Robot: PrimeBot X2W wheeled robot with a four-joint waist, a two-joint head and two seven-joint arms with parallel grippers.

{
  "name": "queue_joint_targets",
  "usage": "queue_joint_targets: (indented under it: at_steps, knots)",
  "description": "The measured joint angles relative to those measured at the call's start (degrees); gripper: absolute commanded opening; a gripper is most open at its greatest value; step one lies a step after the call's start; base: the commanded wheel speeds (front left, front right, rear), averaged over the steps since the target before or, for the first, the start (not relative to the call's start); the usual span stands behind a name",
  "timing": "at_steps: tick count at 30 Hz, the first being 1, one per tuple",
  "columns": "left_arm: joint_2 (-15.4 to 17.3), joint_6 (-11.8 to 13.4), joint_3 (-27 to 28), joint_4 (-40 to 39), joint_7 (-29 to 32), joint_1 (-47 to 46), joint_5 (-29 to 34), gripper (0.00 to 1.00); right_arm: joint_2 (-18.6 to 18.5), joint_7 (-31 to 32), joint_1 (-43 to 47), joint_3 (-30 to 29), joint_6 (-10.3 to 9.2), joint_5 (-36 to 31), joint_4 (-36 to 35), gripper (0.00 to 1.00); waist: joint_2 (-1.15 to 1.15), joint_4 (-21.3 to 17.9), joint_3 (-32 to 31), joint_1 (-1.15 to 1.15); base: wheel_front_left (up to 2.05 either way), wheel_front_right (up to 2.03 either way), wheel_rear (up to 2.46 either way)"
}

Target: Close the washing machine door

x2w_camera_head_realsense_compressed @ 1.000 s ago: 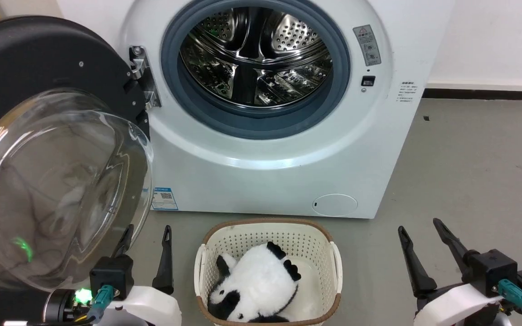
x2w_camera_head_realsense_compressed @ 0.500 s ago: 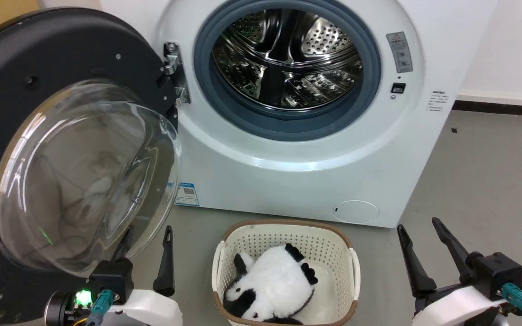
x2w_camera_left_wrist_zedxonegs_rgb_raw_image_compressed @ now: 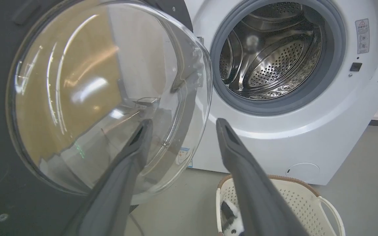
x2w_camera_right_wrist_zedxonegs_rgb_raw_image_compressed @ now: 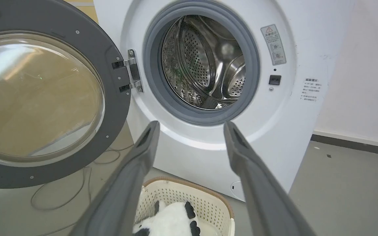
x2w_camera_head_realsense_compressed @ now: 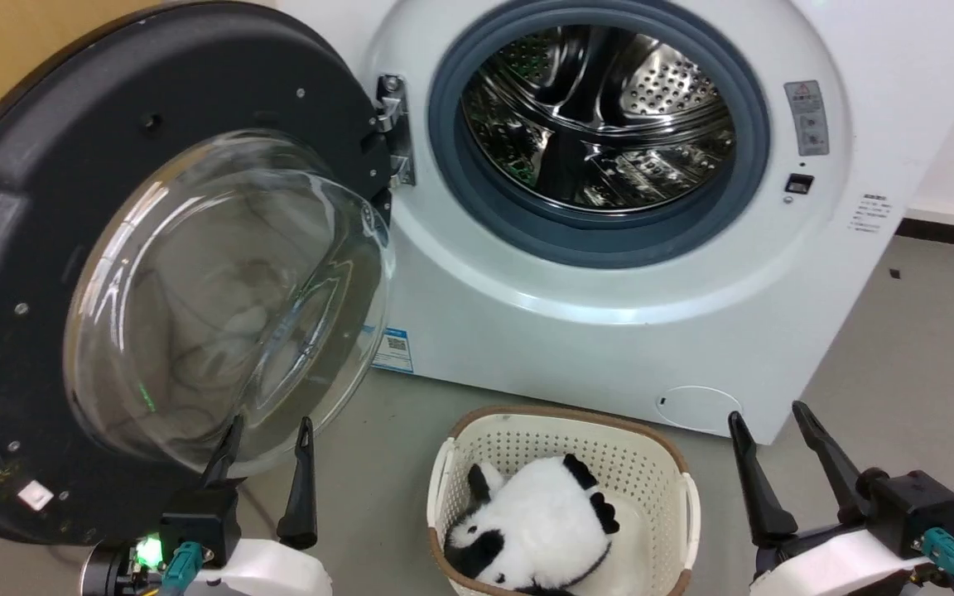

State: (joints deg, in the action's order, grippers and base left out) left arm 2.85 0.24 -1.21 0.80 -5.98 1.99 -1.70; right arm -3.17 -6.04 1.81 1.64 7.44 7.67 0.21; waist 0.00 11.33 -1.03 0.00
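Washing machine door (x2w_camera_head_realsense_compressed: 220, 298) still wide open

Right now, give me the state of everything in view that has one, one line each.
Round black-framed washing machine door with bulging glass window: wide open.
White front-loading washing machine: drum opening uncovered, steel drum looks empty.
Cream plastic laundry basket: upright on the floor, holding a black-and-white plush panda.
Left end effector: open, empty.
Right end effector: open, empty.
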Motion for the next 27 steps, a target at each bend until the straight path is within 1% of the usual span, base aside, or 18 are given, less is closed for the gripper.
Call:
queue_joint_targets:
  at_steps: [15, 27]
  knots:
    - [0.0, -0.1, 1.0, -1.0, -1.7, 1.3, -0.8, 1.00, 0.0, -1.7, 0.0, 2.4, 0.00, 1.5, 0.7, 1.00, 0.00, 4.4, 0.2, 0.00, 0.00, 0.00, 0.00]
    - [0.0, 0.7, 1.5, -2.3, -3.3, 2.4, -1.5, 1.00, 0.0, -3.2, -0.4, 4.0, 0.00, 3.3, 1.3, 1.00, 0.00, 7.5, 0.6, 0.00, 0.00, 0.00, 0.00]
